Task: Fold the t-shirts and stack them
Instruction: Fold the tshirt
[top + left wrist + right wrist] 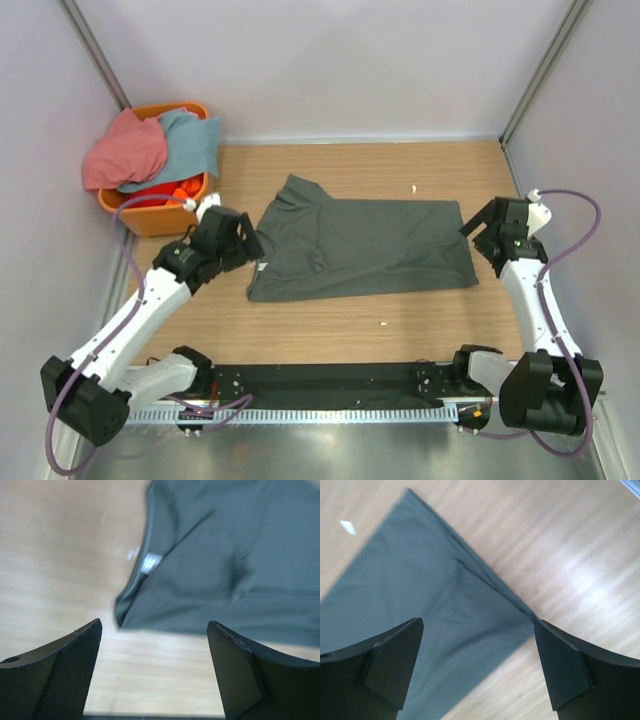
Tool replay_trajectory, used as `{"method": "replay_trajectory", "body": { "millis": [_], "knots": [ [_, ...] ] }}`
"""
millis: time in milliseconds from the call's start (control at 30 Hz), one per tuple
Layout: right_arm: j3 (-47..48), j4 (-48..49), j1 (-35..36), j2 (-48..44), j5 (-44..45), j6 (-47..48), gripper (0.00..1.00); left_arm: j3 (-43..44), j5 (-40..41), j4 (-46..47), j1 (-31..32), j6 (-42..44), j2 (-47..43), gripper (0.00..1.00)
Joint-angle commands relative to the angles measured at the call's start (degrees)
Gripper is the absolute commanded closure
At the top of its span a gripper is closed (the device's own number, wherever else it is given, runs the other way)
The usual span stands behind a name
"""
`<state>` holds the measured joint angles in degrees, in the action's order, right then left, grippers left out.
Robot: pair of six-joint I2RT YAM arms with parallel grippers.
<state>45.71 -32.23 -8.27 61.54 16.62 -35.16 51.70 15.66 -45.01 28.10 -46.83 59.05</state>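
A dark grey t-shirt [365, 248] lies folded lengthwise on the wooden table, collar end at the left. Its white neck label [151, 562] shows in the left wrist view. My left gripper [243, 243] is open and empty, hovering just left of the shirt's collar end [131, 611]. My right gripper [484, 234] is open and empty, hovering over the shirt's right hem corner [522, 617]. A salmon-pink shirt [125, 150] and a light blue shirt [192, 138] lie piled in the orange basket [160, 213] at the back left.
The basket stands against the left wall, close behind my left arm. Small white specks [414, 188] lie on the table. Grey walls enclose the back and both sides. A black rail [330, 380] runs along the near edge.
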Motion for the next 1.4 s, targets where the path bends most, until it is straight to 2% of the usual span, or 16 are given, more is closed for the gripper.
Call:
{"method": "replay_trajectory", "body": {
  "millis": [0, 100, 133, 167, 233, 300, 400, 433, 467, 567, 800, 933, 1167, 1267, 1300, 1367],
  "knots": [
    [7.2, 4.2, -0.2, 5.0, -8.0, 3.4, 0.0, 8.4, 5.8, 10.9, -0.8, 6.5, 8.2, 0.13],
    [10.5, 4.2, -0.2, 10.3, -14.7, 4.2, 0.0, 17.3, 3.3, 18.8, -3.7, 11.3, 23.6, 0.13],
    [11.1, 3.5, -0.2, 11.1, -15.9, 5.0, 0.0, 20.8, -2.8, 19.1, -5.1, 12.0, 28.1, 0.16],
    [11.3, 3.2, -0.1, 11.1, -18.4, 5.8, 0.0, 28.7, -6.4, 18.8, -8.2, 12.1, 33.3, 0.18],
    [10.6, 3.0, -0.2, 9.0, -20.0, 7.6, 0.0, 36.0, -14.5, 19.3, -10.4, 12.2, 45.8, 0.2],
    [9.4, 2.6, -0.2, 6.8, -20.2, 8.6, 0.0, 46.6, -16.9, 19.6, -11.7, 13.6, 56.4, 0.2],
    [8.2, 1.8, -0.1, 3.4, -21.2, 8.6, 0.0, 64.3, -18.6, 13.6, -11.8, 17.0, 66.9, 0.19],
    [7.9, 1.9, 0.0, 2.3, -21.7, 8.4, 0.0, 68.9, -18.8, 11.4, -11.9, 17.5, 73.2, 0.19],
    [7.6, 2.1, 0.0, 1.8, -22.8, 8.2, 0.0, 77.2, -18.3, 9.2, -12.2, 17.6, 76.5, 0.19],
    [6.5, 2.7, 0.1, 1.0, -23.0, 7.9, 0.0, 86.0, -20.1, 5.2, -13.1, 17.2, 84.6, 0.19],
    [6.5, 3.4, 0.4, 3.4, -24.2, 7.9, 0.0, 83.9, -23.0, 8.2, -13.4, 14.7, 88.1, 0.2],
    [6.5, 4.0, 0.5, 4.0, -23.4, 7.9, 0.0, 81.1, -23.8, 10.2, -13.5, 11.5, 88.7, 0.29],
    [5.3, 6.7, 0.5, 8.8, -21.3, 6.9, 0.0, 83.0, -27.2, 11.9, -13.4, 9.6, 92.7, 0.43],
    [7.9, 7.3, 0.5, 12.5, -20.5, 6.2, 0.01, 83.0, -28.0, 12.8, -13.4, 9.7, 93.3, 0.61],
    [8.7, 7.6, 0.5, 13.7, -20.1, 6.0, 0.01, 83.2, -28.1, 12.8, -13.4, 9.7, 93.4, 0.75],
    [12.2, 7.4, 0.6, 17.0, -18.6, 5.5, 0.01, 84.1, -29.1, 12.9, -13.5, 9.7, 93.5, 0.84]
  ]
}}
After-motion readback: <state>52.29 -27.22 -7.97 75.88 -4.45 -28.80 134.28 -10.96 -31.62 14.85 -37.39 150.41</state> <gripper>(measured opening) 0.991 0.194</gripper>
